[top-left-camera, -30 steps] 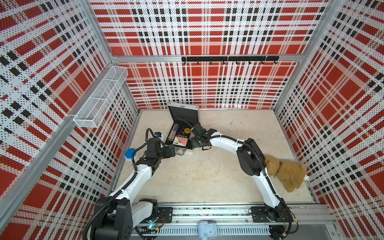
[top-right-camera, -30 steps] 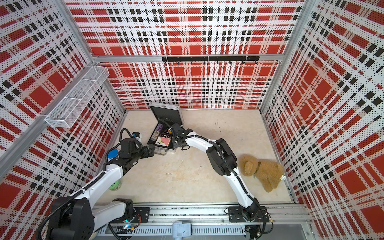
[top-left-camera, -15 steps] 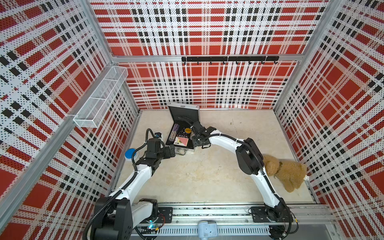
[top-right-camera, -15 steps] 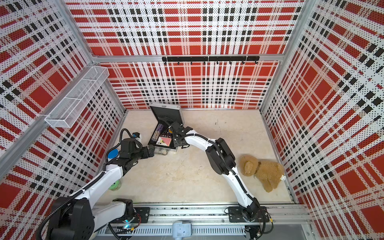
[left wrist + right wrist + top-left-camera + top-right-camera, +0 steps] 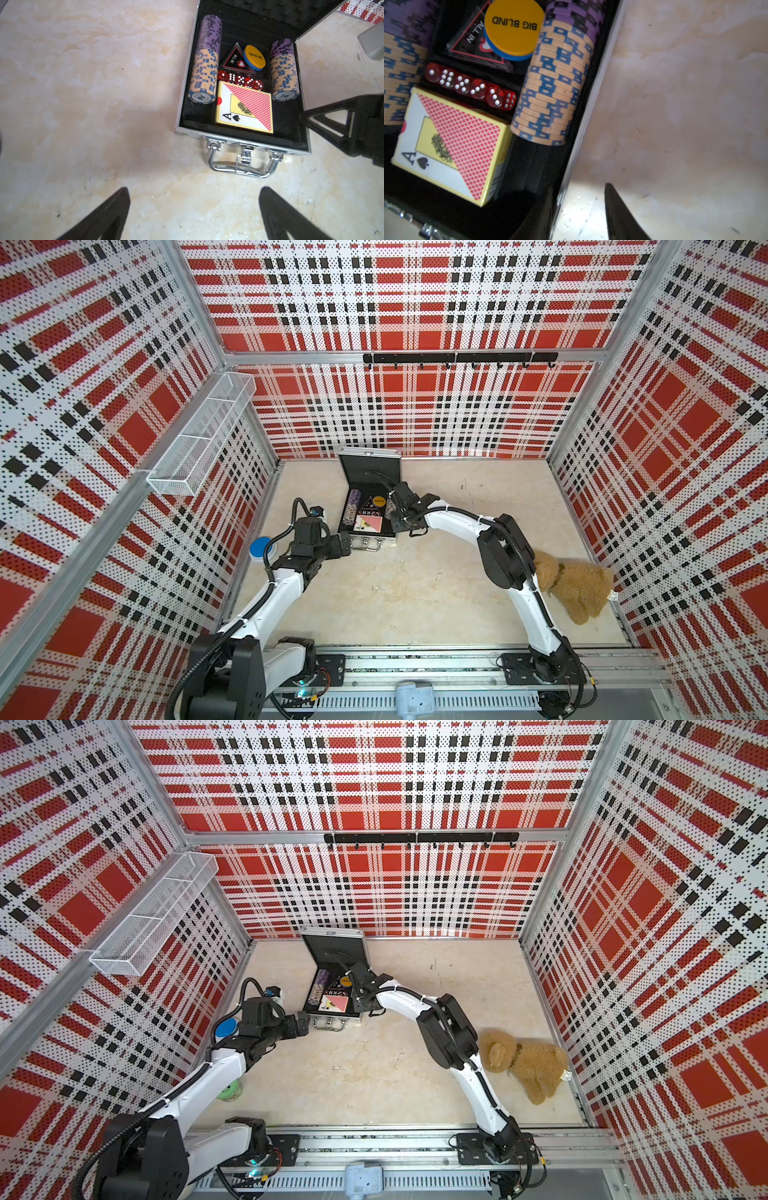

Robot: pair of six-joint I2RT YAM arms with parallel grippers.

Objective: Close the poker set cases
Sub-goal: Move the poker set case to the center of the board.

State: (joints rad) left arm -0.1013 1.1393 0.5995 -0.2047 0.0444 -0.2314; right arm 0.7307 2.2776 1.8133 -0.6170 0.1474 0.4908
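Poker set case (image 5: 368, 470) sits open at the back-left of the beige marbled floor (image 5: 395, 593), near the rear wall. Ribbed aluminium shell, black foam lining, lid standing upright. Chrome handle (image 5: 243, 169) and a latch on the front wall. Inside: ridged chips (image 5: 204, 62), purple then tan-and-blue, lying on edge in a row along each side. Translucent red dice (image 5: 239, 80) in a line. Glossy card box (image 5: 245, 106) with red lattice print. Round yellow BIG BLIND button (image 5: 254, 55) overlaps a black triangular ALL IN marker (image 5: 232, 60).

Left gripper (image 5: 194, 189) hovers over bare floor just in front of the handle, jaws spread wide, holding nothing. Right gripper (image 5: 577, 199) straddles the case's right side wall, one finger inside, one outside. Jaws fairly narrow, with floor showing between the outer finger and the wall, so no clamp.

Fuzzy tan plush bear (image 5: 577, 589) lies by the right wall, well apart.

Versus a second ago: bear and left arm unchanged; case and lid have shifted a little right, and the case sits straighter. Right gripper is in nearly the same spot at the case's side.
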